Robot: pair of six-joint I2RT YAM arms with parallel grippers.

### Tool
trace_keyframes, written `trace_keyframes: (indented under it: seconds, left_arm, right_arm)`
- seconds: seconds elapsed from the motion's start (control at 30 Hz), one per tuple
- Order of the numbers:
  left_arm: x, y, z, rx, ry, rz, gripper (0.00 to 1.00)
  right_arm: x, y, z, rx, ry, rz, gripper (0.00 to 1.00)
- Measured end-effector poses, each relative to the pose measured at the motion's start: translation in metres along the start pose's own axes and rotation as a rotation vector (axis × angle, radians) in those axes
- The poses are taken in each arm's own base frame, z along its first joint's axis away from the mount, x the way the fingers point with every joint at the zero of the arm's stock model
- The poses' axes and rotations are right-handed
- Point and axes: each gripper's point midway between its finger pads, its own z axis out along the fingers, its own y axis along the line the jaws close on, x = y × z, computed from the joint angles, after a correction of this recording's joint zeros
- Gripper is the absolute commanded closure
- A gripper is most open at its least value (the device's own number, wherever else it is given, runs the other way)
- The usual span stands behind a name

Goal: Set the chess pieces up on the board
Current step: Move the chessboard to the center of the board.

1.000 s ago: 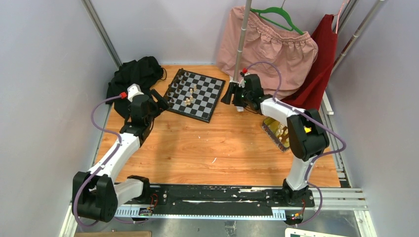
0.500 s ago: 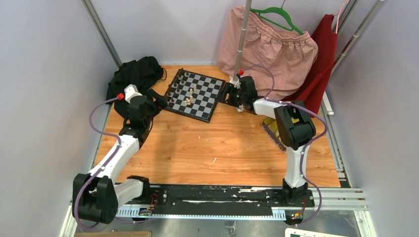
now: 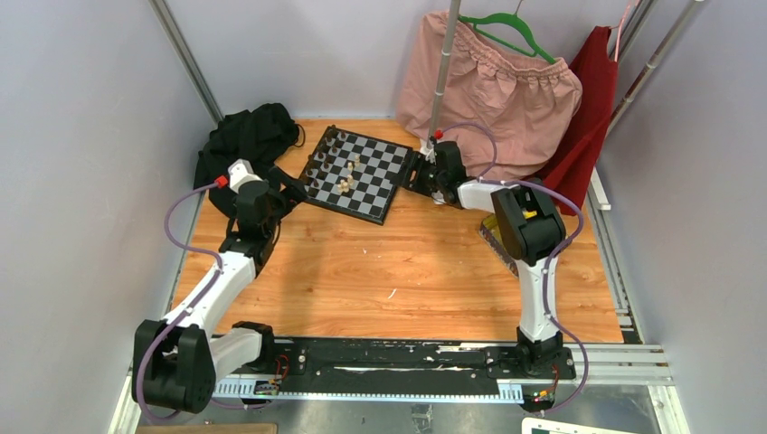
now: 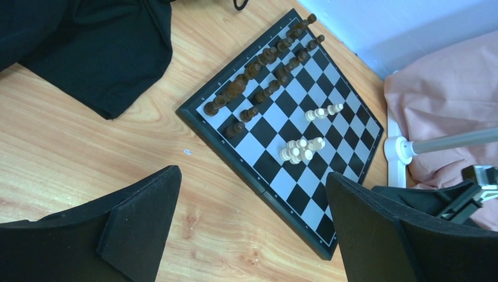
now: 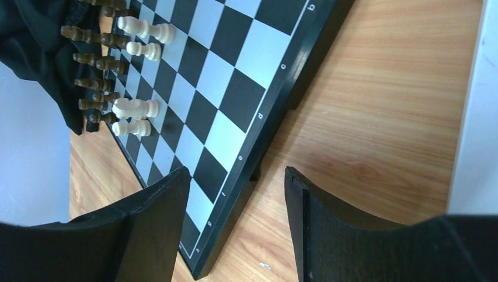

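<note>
The board [image 3: 362, 174] lies tilted at the back of the wooden table. Dark chess pieces [image 4: 265, 57] stand in two rows along its far left side. Cream chess pieces [image 4: 300, 150] cluster mid-board, with a few more [image 4: 323, 111] beyond them. My left gripper [image 4: 252, 175] hovers open over the board's near left edge, holding nothing. My right gripper [image 5: 236, 172] is open and straddles the board's right edge [image 5: 276, 111], one finger [image 5: 158, 211] above the squares and the other over bare wood. In the right wrist view the cream pieces [image 5: 136, 108] stand far ahead of the fingers.
A black cloth [image 3: 242, 137] lies left of the board. Behind, a pink garment [image 3: 506, 90] and a red one [image 3: 586, 136] hang beside a metal pole [image 3: 440, 77]. The pole's white foot [image 4: 400, 150] is beside the board's right corner. My right arm mostly hides a yellow tray [image 3: 495, 240].
My right gripper has moved left up to the board's right edge, its arm folding in, and its jaws have narrowed slightly. The left arm has stayed still.
</note>
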Motion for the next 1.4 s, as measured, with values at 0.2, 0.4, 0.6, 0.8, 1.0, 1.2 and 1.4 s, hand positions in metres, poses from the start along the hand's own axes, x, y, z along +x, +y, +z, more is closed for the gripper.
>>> trace_keyframes:
  seconds: [0.2, 0.4, 0.6, 0.8, 1.0, 1.2, 1.4]
  left_arm:
    - [-0.005, -0.003, -0.002, 0.014, -0.019, -0.005, 0.0]
    - [-0.001, 0.0, -0.002, 0.011, -0.017, -0.004, 0.0]
    - [0.001, 0.003, -0.002, 0.004, -0.016, -0.003, 0.0]
    - [0.0, 0.004, -0.002, 0.002, -0.021, -0.004, 0.0]
    - [0.003, 0.008, -0.003, -0.008, -0.02, -0.002, 0.0]
    - [0.002, 0.01, -0.007, -0.01, -0.03, -0.004, 0.0]
    - [0.005, 0.016, -0.008, -0.024, -0.035, -0.003, 0.01]
  right_arm:
    - [0.003, -0.005, 0.01, 0.0, 0.011, 0.025, 0.38]
    - [-0.004, 0.0, 0.016, -0.021, 0.001, 0.035, 0.43]
    - [0.002, -0.004, 0.021, -0.022, 0.009, 0.06, 0.46]
    - [0.004, -0.004, 0.022, -0.033, 0.002, 0.084, 0.59]
    - [0.01, -0.007, 0.025, -0.035, 0.004, 0.113, 0.67]
    - [0.014, -0.009, 0.024, -0.039, 0.001, 0.128, 0.75]
    - [0.016, -0.009, 0.023, -0.05, -0.007, 0.137, 0.88]
